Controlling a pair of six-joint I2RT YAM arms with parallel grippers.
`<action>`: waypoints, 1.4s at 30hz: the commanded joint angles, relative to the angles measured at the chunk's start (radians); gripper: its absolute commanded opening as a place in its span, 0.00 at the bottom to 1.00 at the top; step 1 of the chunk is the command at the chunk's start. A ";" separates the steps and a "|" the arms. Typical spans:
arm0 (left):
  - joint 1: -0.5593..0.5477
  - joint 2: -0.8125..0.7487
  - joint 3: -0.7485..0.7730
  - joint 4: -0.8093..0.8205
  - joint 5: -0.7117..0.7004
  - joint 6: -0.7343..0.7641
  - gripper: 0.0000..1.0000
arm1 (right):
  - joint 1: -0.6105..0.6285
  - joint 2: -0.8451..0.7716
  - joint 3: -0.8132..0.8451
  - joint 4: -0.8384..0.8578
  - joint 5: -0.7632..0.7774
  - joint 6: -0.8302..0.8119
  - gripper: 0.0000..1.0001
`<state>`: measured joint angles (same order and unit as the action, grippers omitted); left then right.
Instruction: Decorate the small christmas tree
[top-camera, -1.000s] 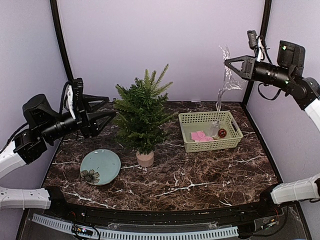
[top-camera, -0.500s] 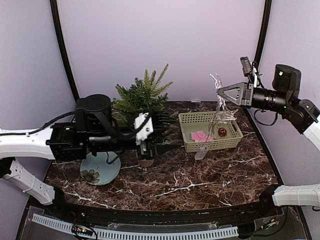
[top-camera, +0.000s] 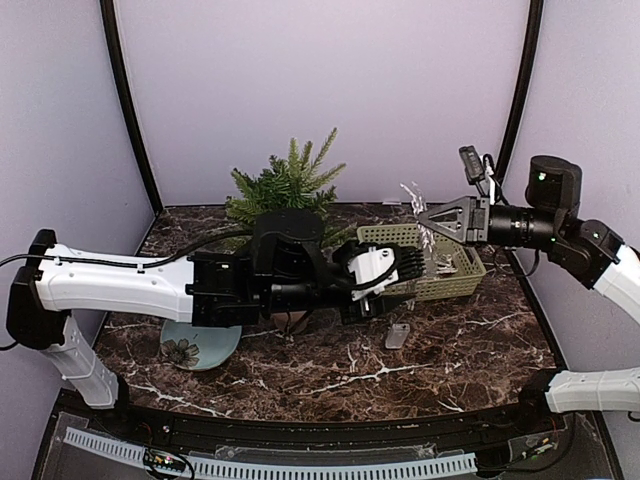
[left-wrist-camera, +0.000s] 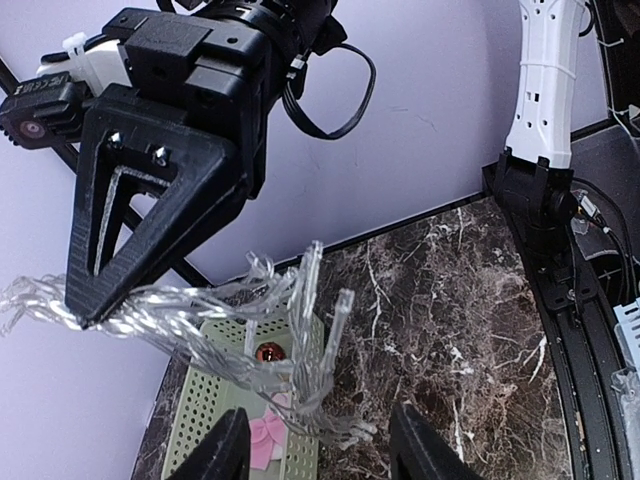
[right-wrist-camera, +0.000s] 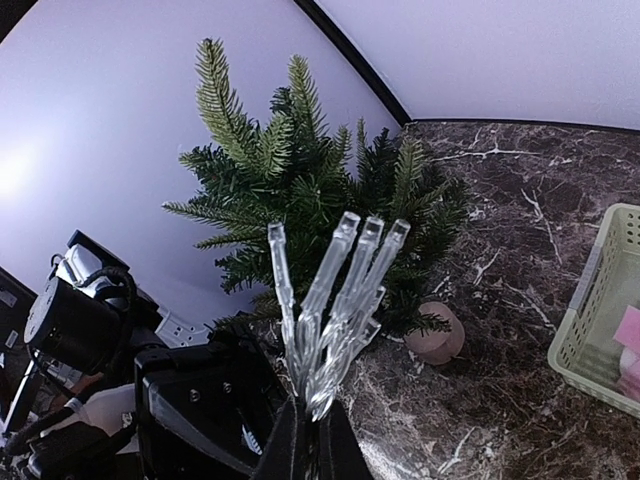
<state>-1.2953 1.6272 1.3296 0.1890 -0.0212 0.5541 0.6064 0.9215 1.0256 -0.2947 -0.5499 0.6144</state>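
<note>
now right pincer (top-camera: 422, 220) clamps the light string (left-wrist-camera: 190, 320) while left pincer (left-wrist-camera: 318, 418) stands apart.

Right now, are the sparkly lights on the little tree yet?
No, the clear lights hang from the right claw, away from the small christmas tree.

The small christmas tree (top-camera: 288, 186) is dark green, basket (top-camera: 455, 285) pale green, light string (right-wrist-camera: 340, 290) clear, table (top-camera: 450, 350) brown-marbled.
</note>
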 joint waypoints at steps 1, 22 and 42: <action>-0.006 0.025 0.057 0.052 -0.003 0.015 0.48 | 0.020 -0.016 -0.032 0.105 -0.014 0.035 0.00; -0.018 0.007 0.044 0.090 0.017 0.021 0.00 | 0.026 0.013 -0.092 0.155 -0.019 0.047 0.00; -0.021 -0.246 -0.021 0.090 0.033 -0.112 0.00 | 0.021 0.034 -0.253 0.083 0.230 -0.036 0.00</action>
<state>-1.3121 1.4448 1.3235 0.2523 0.0174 0.4801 0.6239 0.9588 0.8112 -0.2184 -0.3946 0.6098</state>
